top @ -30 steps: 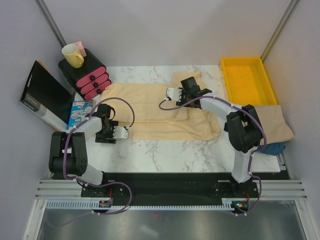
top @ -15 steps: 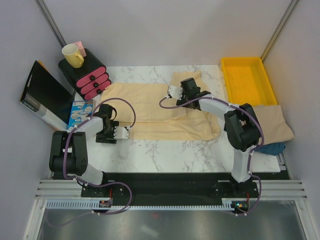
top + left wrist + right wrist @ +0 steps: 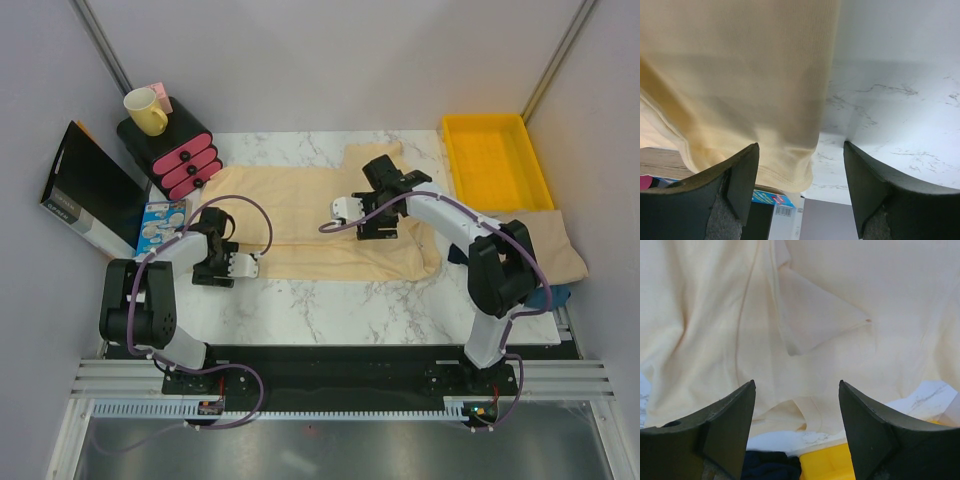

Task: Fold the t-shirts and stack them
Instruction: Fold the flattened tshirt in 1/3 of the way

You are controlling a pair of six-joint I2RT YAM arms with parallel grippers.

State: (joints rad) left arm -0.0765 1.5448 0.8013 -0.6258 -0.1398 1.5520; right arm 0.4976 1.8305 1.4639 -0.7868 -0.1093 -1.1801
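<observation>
Left gripper [image 3: 800, 150] and right gripper [image 3: 796, 385] fingers stand apart; right arm [image 3: 492, 262] partly covers the far-right t-shirt [image 3: 560, 245].

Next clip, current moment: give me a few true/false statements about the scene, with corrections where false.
1. The left gripper and the right gripper both stand open. True.
2. The yellow tray holds a folded shirt. False: it looks empty; a beige t-shirt lies outside it, toward the near right.
3. The yellow mug stands on the pink drawer unit. True.
4. The right gripper is clamped on the cream t-shirt. False: its fingers are apart above the fabric, with nothing between them.
</observation>
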